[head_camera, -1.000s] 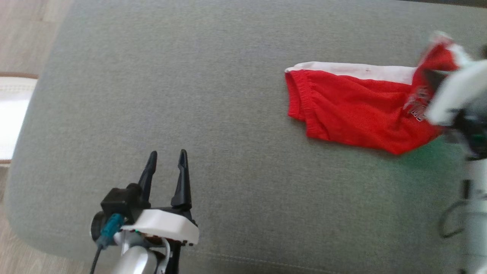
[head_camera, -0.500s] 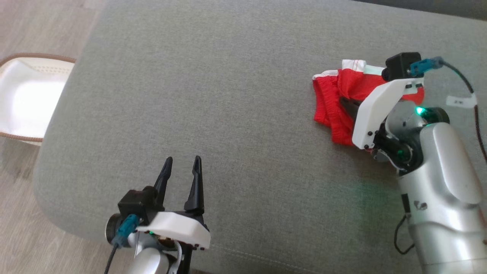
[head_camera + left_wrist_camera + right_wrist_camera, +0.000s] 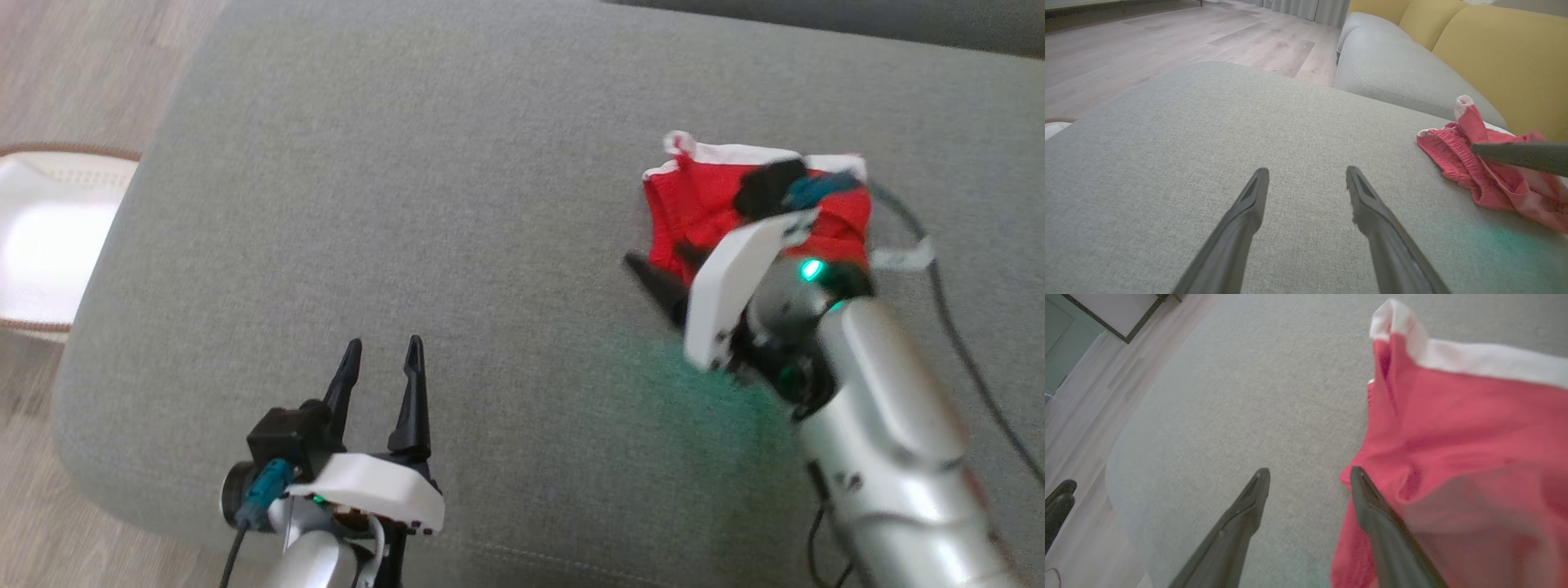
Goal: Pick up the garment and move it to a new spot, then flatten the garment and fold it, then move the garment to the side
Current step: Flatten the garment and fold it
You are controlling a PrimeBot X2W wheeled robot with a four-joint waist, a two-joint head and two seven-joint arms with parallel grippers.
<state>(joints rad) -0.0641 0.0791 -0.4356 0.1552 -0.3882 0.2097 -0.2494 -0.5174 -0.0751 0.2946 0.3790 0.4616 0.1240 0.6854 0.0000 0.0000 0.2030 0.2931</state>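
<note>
The garment [image 3: 694, 196], red with a white band, lies bunched and doubled over at the right of the grey sofa cushion [image 3: 408, 204]. My right gripper [image 3: 657, 260] sits at its near left edge. In the right wrist view the right gripper [image 3: 1309, 471] is open with bare cushion between its fingers, and one finger [image 3: 1372, 514] rests against the edge of the red garment [image 3: 1453, 428]. My left gripper [image 3: 384, 347] is open over bare cushion at the lower left, well apart from the cloth. The left wrist view shows the left gripper [image 3: 1307, 171] open and the garment [image 3: 1457, 159] off to its right.
A white tub with a brown rim [image 3: 41, 245] stands on the wooden floor [image 3: 1167, 36] left of the cushion. Another grey seat cushion [image 3: 1392, 69] and a yellow backrest [image 3: 1494, 53] lie beyond the garment. The cushion's front edge [image 3: 531, 563] runs close to my left wrist.
My right gripper carried the garment's right end over to the left, doubling the cloth up, then opened and let it go. The left gripper stayed open. The head camera shifted.
</note>
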